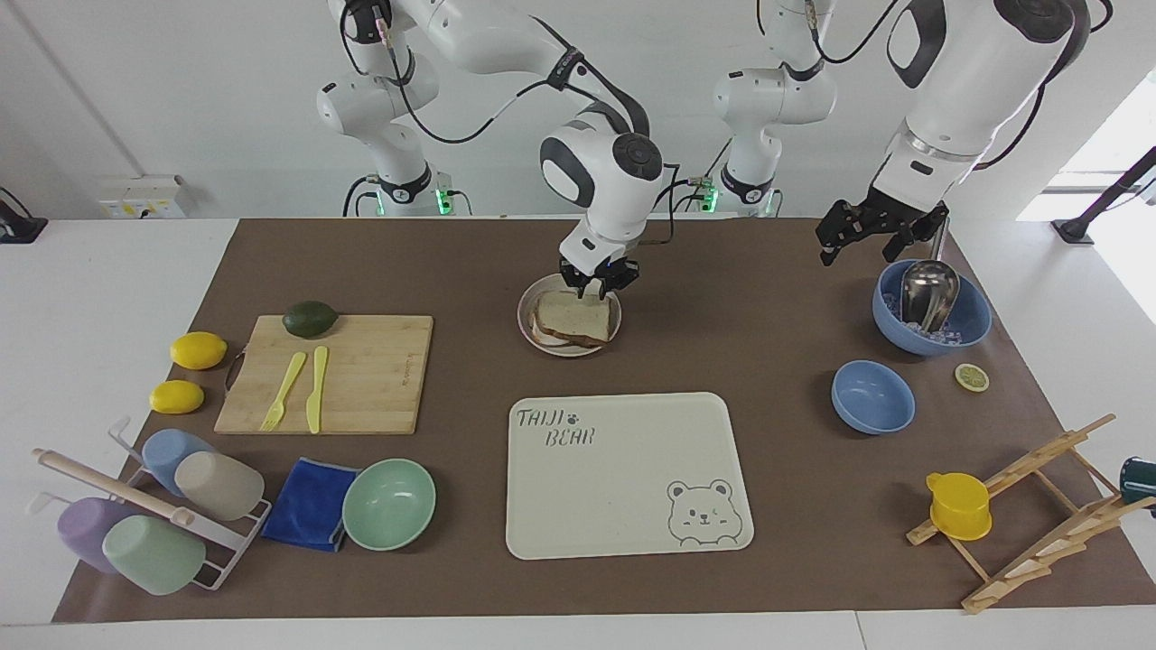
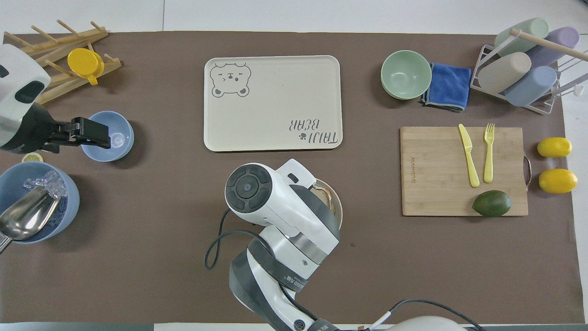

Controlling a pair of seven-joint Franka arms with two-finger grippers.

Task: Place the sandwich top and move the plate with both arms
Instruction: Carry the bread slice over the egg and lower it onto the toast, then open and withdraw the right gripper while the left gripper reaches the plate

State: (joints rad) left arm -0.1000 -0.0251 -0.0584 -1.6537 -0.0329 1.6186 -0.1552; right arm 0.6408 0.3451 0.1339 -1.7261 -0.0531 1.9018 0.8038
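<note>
The sandwich top (image 1: 574, 317), a light bread slice with a brown crust, lies flat on the stack on the round beige plate (image 1: 526, 329). My right gripper (image 1: 591, 291) hangs open just above the slice's edge nearest the robots, holding nothing. In the overhead view the right arm covers most of the plate (image 2: 339, 209); only a sliver of bread (image 2: 324, 198) shows. My left gripper (image 1: 858, 248) waits open and empty in the air, over the small blue bowl (image 2: 118, 138) in the overhead view (image 2: 98, 135).
The cream bear tray (image 1: 623, 533) lies farther from the robots than the plate. A big blue bowl with ice and a scoop (image 1: 930, 307) stands at the left arm's end. A cutting board (image 1: 361, 379) with cutlery and an avocado, and a mint bowl (image 1: 388, 504), lie toward the right arm's end.
</note>
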